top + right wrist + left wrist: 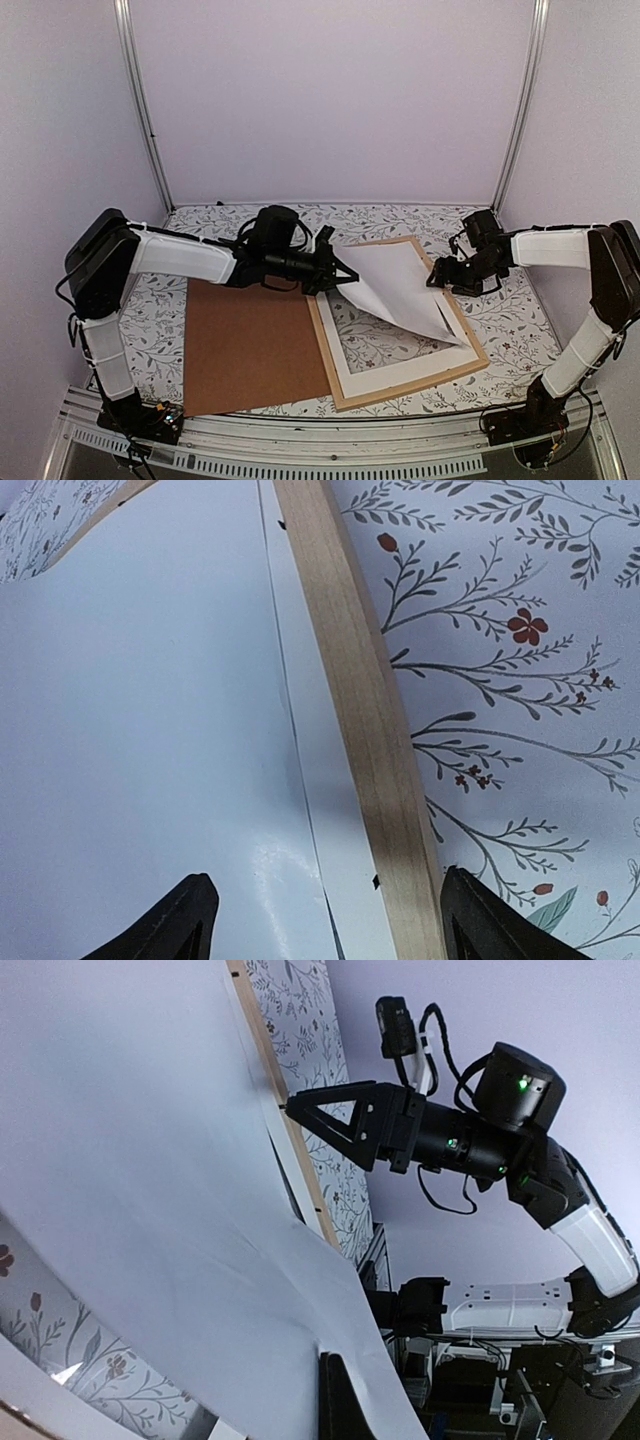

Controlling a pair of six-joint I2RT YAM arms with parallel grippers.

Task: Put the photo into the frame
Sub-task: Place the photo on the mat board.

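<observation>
Left gripper (342, 277) is clamped shut on the near-left corner of the photo (400, 285). The sheet is lifted and tilted, white back up, its low right corner down on the mat (345, 372), so it is not yet flat. The frame (405, 384) lies flat right of centre on the floral table (515, 320) – cloth shows through the mat window. Right gripper (438, 272) hovers over the frame's right bar, jaws spread wide, with the bar and photo edge between the fingers and nothing gripped. A brown board (250, 345) lies flat just left of the frame, edges meeting – part of it sits under the left arm.
</observation>
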